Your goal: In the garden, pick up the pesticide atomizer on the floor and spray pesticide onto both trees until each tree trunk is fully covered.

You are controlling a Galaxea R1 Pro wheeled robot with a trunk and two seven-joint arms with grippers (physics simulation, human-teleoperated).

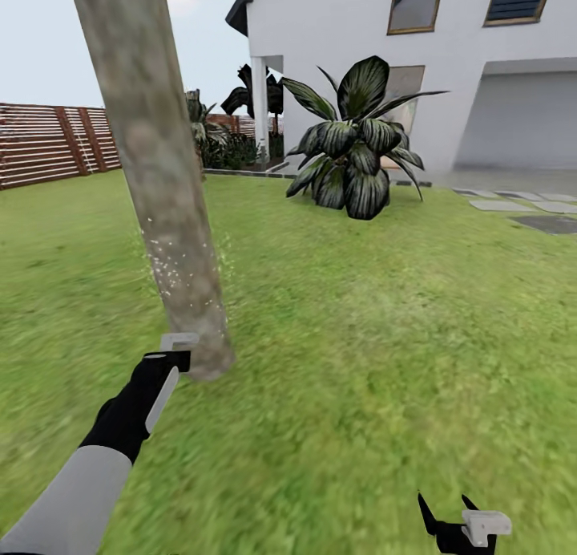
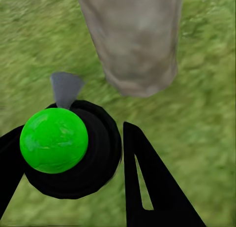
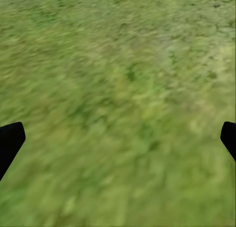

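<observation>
Left end effector (image 2: pixel 73 153) clamped on the atomizer (image 2: pixel 54 141), tree trunk (image 2: pixel 132 40) just ahead, arm extended low. Right end effector (image 3: pixel 118 143) wide open, empty, over lawn (image 3: pixel 123 64).

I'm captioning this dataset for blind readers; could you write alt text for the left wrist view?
The left pincer grips a black round-bodied atomizer with a bright green ball top, its grey nozzle aimed at the base of a thick mottled grey-brown tree trunk that rises from the blurred green lawn.

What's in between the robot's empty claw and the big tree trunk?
Just bare grass. The head view shows lawn all the way from the right end effector to the tree trunk.
</observation>
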